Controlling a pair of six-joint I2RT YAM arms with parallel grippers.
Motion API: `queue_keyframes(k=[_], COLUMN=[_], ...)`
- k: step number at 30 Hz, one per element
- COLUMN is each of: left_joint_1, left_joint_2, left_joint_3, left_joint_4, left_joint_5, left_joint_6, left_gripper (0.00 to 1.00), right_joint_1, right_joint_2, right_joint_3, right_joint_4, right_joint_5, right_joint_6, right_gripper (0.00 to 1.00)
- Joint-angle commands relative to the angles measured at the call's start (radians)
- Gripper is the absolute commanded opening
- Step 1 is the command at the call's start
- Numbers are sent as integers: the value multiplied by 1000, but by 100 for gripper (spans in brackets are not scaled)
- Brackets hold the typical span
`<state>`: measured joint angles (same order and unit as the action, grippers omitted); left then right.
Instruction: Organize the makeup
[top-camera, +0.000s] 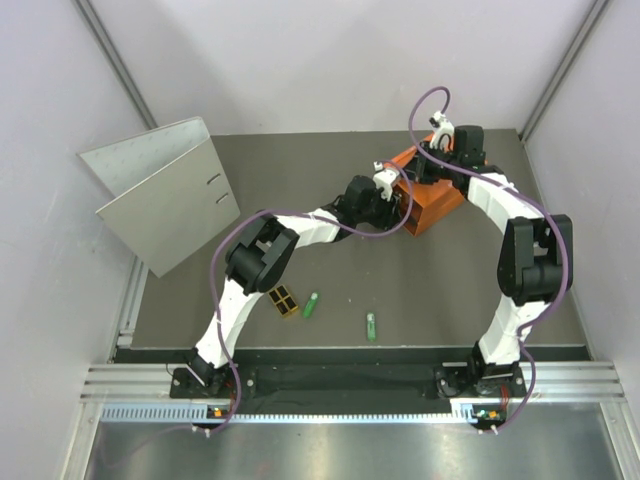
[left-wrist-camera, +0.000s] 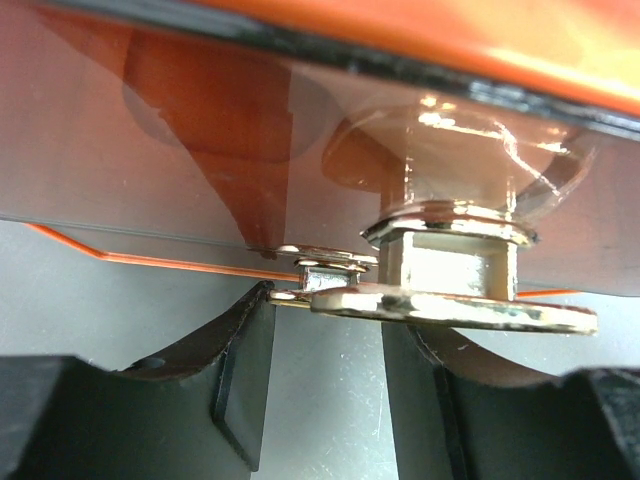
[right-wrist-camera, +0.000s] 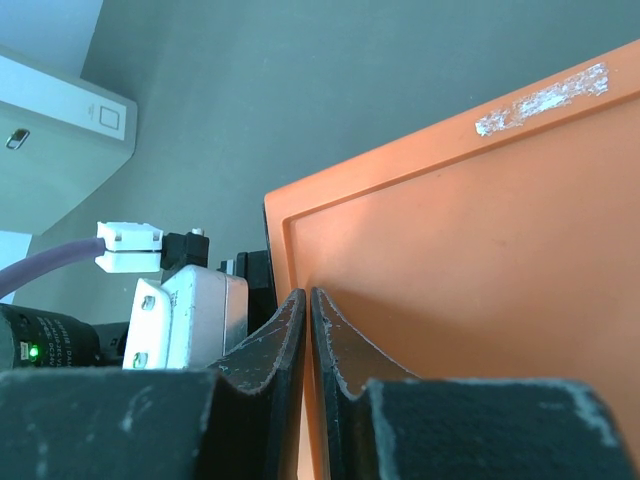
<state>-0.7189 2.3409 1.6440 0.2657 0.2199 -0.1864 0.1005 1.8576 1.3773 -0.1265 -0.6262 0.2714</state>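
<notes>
The square black-and-gold palette (top-camera: 284, 300) lies on the mat near the left arm's base. Two slim green sticks (top-camera: 311, 304) (top-camera: 371, 326) lie to its right. The tubes are out of view. My left gripper (top-camera: 397, 192) is at the front of the orange drawer box (top-camera: 435, 198). In the left wrist view it (left-wrist-camera: 325, 330) is open, and the drawer's gold knob (left-wrist-camera: 450, 265) sits just past the right fingertip. My right gripper (top-camera: 437, 152) rests on the box's top. In the right wrist view it (right-wrist-camera: 308, 298) is shut and empty against the orange lid (right-wrist-camera: 480, 230).
A large grey ring binder (top-camera: 165, 195) lies open at the back left and also shows in the right wrist view (right-wrist-camera: 50, 150). White walls close in the mat (top-camera: 450, 290) on three sides. A metal rail runs along the near edge.
</notes>
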Motion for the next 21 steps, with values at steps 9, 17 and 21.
queue_keyframes(k=[9, 17, 21], left_joint_1=[42, 50, 53], left_joint_2=[-87, -167, -207], left_joint_3=[-10, -108, -156], left_joint_4=[61, 63, 61], left_joint_5=[-51, -82, -96], left_joint_6=[48, 88, 99], left_gripper=[0, 0, 0], right_joint_1=[-4, -4, -4], right_joint_2=[149, 149, 150], right_joint_3=[-86, -86, -86], right_joint_4=[-321, -320, -320], right_joint_5=[171, 168, 166], right_joint_6=[-84, -83, -83], right_gripper=[9, 9, 9])
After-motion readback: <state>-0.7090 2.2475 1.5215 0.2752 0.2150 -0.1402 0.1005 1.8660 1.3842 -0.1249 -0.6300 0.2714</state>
